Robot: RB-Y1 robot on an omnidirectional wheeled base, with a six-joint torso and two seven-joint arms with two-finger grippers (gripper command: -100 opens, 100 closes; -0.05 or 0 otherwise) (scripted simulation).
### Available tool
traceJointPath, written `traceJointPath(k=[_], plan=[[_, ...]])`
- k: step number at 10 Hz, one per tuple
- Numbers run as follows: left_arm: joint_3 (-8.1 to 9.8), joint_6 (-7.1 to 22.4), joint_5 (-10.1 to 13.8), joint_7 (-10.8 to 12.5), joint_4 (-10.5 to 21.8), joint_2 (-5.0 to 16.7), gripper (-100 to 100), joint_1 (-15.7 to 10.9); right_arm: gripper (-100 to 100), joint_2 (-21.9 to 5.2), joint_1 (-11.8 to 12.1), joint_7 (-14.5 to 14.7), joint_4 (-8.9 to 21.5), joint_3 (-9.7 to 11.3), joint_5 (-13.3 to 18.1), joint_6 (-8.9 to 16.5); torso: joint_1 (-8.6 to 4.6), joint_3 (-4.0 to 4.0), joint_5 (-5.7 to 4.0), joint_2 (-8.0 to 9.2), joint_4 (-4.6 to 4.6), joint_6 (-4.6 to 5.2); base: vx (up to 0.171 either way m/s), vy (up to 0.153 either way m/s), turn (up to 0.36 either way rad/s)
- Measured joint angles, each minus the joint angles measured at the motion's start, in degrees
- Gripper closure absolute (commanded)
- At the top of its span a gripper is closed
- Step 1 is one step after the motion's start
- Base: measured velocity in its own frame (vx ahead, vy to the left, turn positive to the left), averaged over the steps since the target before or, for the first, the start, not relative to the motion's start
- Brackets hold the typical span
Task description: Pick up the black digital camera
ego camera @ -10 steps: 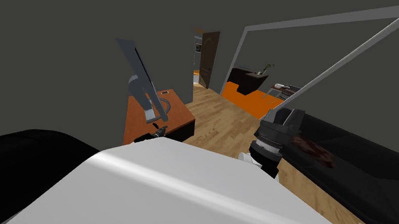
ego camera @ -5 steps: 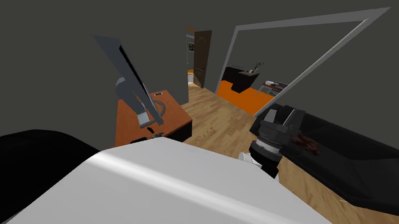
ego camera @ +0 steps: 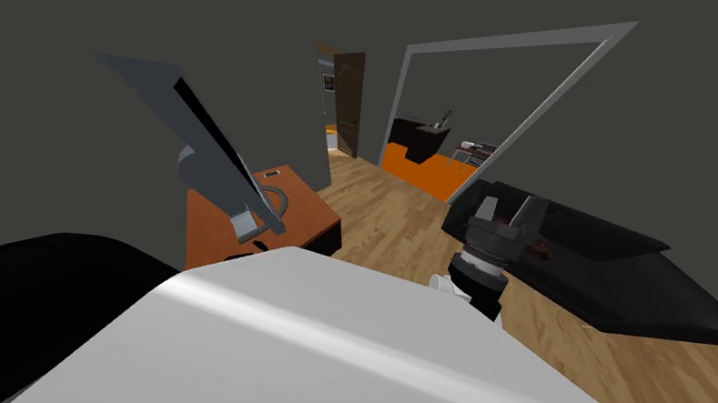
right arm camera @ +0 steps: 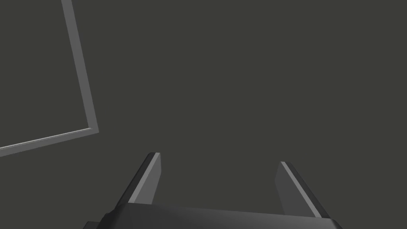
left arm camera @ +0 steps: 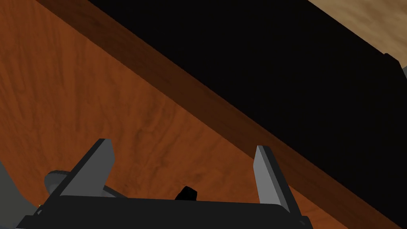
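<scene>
My left gripper [left arm camera: 183, 145] hangs open just above an orange-brown wooden table [left arm camera: 79, 99], near its edge. A small black thing [left arm camera: 187, 193] lies on the wood between the fingers, mostly hidden by the gripper's body; I cannot tell whether it is the camera. In the head view the table [ego camera: 300, 211] stands at the left, just past my chest. My right gripper [ego camera: 510, 210] is raised at the right, over the floor, and its fingers [right arm camera: 151, 175] stand open with nothing between them.
A tilted flat screen [ego camera: 203, 130] on a grey ring-shaped stand [ego camera: 275, 198] takes up the table's back; the stand's base [left arm camera: 55, 179] is beside my left fingers. A black sofa [ego camera: 613, 267] runs along the right. A wooden floor [ego camera: 400, 220] leads to a grey-framed opening [ego camera: 497, 89].
My view has swung to the right, so the table, screen and sofa have slid left in the picture. My right gripper keeps its place relative to my chest; the left one has dropped out of sight behind it.
</scene>
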Motion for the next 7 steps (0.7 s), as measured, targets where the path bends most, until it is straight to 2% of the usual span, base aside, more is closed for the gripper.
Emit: traceJointPath(k=[2,4,5,6,7], plan=[[0.47,1.90,-1.47,0.39,-0.08,0.04,-100,1.33,0,0.00,0.00,0.00,0.00,0.00,0.00,0.00,-0.08,0.03,-0.01,0.04,0.01,0.00,0.048,0.051,-0.211],[-0.26,4.19,-0.49,0.33,2.45,2.65,-100,1.38,0,0.00,0.01,0.00,0.00,0.00,0.00,0.00,0.08,-0.05,0.02,-0.09,-0.02,-0.01,0.080,0.087,-0.206],[-0.52,4.89,0.51,0.16,2.58,4.53,-100,2.90,0,0.00,0.01,0.00,0.00,-0.01,0.00,0.00,0.13,-0.06,0.02,-0.11,-0.02,-0.01,0.067,0.088,-0.206],[-0.70,5.97,-0.19,0.48,3.49,5.13,-100,2.85,0,0.00,0.01,0.00,0.00,-0.01,0.00,0.00,0.11,-0.06,0.04,-0.10,-0.02,0.00,0.057,0.078,-0.214],[-1.48,6.43,0.17,0.23,5.77,5.85,-100,2.10,0,0.00,0.00,0.00,0.00,0.00,0.00,0.00,0.08,-0.05,0.03,-0.08,-0.01,0.00,0.086,0.094,-0.260]])
